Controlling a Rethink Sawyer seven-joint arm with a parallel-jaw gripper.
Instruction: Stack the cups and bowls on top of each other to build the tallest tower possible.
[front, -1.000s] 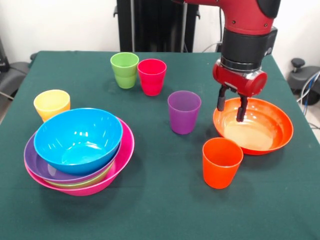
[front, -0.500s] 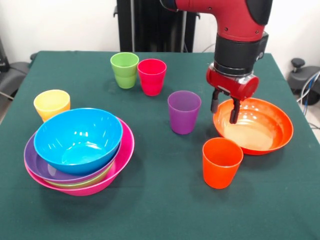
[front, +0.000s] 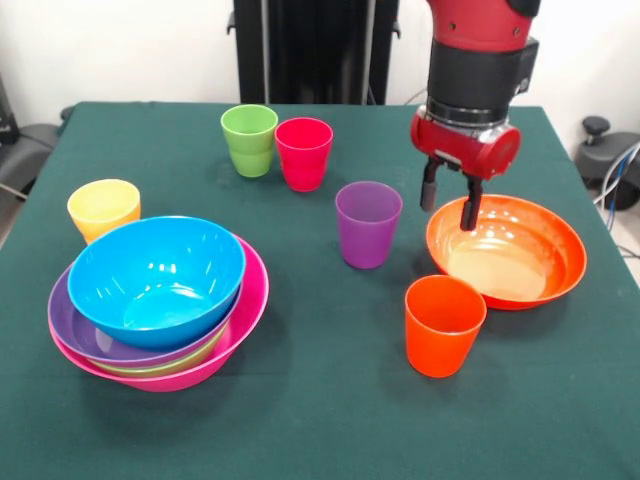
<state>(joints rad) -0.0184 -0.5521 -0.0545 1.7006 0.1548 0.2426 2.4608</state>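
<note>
**Gripper over left rim of orange bowl, fingers apart, holding nothing**

The gripper (front: 448, 207) hangs from the red and black arm (front: 478, 60) above the left edge of the orange bowl (front: 520, 262). Its two dark fingers (front: 468, 212) are spread with a clear gap. One seems outside the rim and one inside, but height above the rim is hard to judge from this angle.

Layout on the green table (front: 320, 420): the orange bowl sits at the right, close to the table's right edge. The orange cup (front: 443, 325) stands just in front of it, touching or nearly so. The purple cup (front: 368, 223) stands just left of the bowl, with a narrow gap where the gripper hangs. The green cup (front: 249, 140) and red cup (front: 303, 153) stand side by side at the far middle. At the left, the tower (front: 160, 300) is a pink bowl (front: 250, 300) holding a purple bowl (front: 70, 330), a green bowl (front: 160, 367) showing only a sliver, and a blue bowl (front: 155, 280) on top, slightly tilted. The yellow cup (front: 103, 208) stands just behind it.

Open room: wide bare cloth across the front and centre.

No labels or writing are readable. All pieces are glossy plain plastic, upright, open side up.
</note>
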